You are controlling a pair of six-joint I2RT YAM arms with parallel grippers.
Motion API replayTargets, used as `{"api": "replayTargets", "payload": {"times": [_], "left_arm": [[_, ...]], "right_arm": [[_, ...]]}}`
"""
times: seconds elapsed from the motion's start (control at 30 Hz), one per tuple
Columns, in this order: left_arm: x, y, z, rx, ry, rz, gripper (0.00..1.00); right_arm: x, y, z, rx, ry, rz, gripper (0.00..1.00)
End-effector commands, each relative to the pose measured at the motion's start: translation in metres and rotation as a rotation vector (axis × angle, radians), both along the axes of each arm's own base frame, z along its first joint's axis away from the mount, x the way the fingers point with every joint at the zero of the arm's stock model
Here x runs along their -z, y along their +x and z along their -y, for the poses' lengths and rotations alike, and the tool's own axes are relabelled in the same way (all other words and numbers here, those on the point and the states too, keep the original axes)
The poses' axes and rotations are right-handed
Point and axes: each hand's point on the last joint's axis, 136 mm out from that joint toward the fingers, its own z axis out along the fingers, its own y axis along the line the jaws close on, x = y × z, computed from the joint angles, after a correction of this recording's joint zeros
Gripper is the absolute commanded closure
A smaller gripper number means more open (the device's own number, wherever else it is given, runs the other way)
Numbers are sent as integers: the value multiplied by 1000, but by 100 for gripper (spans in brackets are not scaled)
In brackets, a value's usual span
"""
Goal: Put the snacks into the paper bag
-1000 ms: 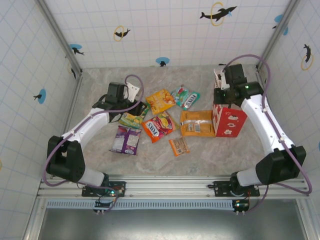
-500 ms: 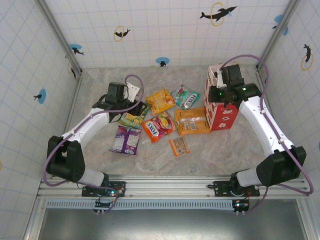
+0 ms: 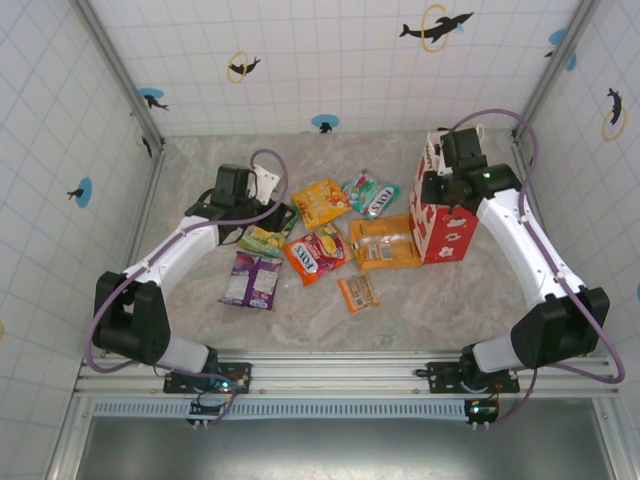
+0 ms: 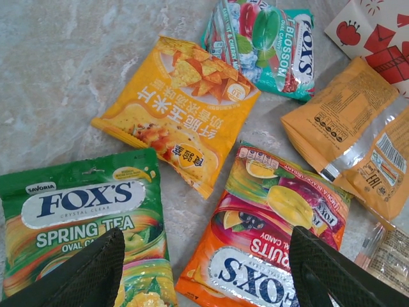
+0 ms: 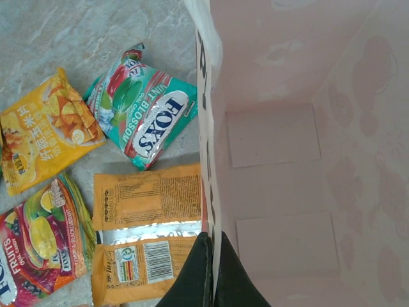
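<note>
The snacks lie flat mid-table: green packet, yellow packet, teal packet, orange-red packet, orange pouch, purple packet and a small orange bar. My left gripper hovers open above the green packet and the orange-red packet, holding nothing. The paper bag stands on the right, touching the orange pouch. My right gripper is shut on the bag's left wall, and the bag's pale inside shows no packets.
Tiled walls with metal corner posts enclose the table on three sides. The bag stands close to the right wall. Bare marble lies in front of the packets and behind them. The teal packet lies just left of the bag's rim.
My right gripper has pulled the bag left and toward the back, and the orange pouch has shifted left with it. The left arm has stayed where it was.
</note>
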Motion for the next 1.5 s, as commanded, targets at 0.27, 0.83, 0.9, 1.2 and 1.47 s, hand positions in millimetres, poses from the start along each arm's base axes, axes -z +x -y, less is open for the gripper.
{"api": "replayTargets", "payload": {"times": [0.27,0.83,0.9,1.2,1.47], "left_arm": [[-15,-2,5,20,-23,26,30],[-17,-1,6,21,-30,28,30],[-17,-1,7,24,-31,29,30],[-21,-2,8,27,-44,34,30],[-24,-10,23,58,-95,6,31]], "right_arm": [[-15,-1,25,78,-80,-6,100],[-25,-3,20,40,-27,38,57],[-29,-5,18,24,-4,55,50],[-43,-7,15,-6,67,120,41],[-75,-16,18,-10,87,211,39]]}}
